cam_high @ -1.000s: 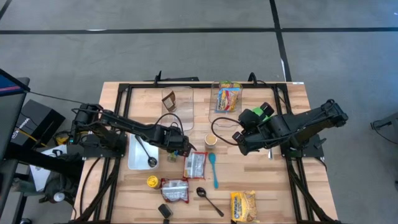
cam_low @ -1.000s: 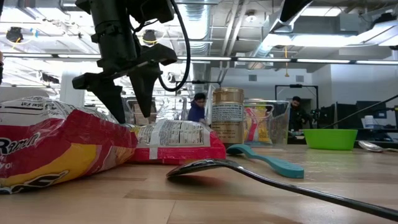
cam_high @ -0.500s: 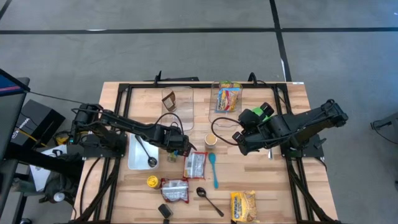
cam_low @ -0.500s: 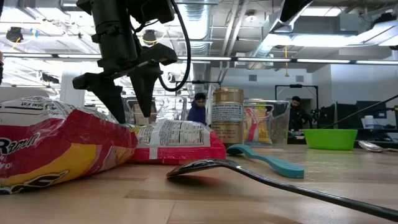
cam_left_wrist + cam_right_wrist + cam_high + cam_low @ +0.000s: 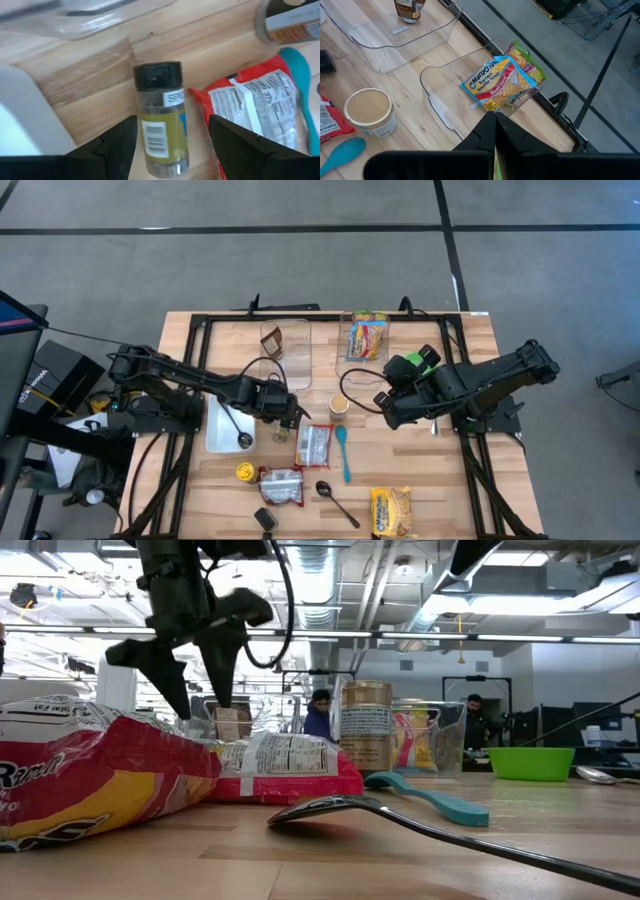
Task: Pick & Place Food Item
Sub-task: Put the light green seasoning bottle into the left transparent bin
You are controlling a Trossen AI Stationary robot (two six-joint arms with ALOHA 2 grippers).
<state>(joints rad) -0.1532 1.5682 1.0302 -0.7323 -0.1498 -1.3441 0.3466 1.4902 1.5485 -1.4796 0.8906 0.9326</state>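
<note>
Your left tool (image 5: 287, 418) hung open w/ nothing held, fingers astride the spice jar (image 5: 161, 120) lying on the desk (image 5: 420, 480) betw. the white tray (image 5: 215, 432) & red packet (image 5: 314, 444). Right tool (image 5: 388, 412) was closed, empty, near the cup (image 5: 339, 405).

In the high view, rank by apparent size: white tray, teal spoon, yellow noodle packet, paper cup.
1. White tray, largest.
2. Yellow noodle packet.
3. Teal spoon, long but thin.
4. Paper cup, smallest.
Spoon against cup is close.
</note>
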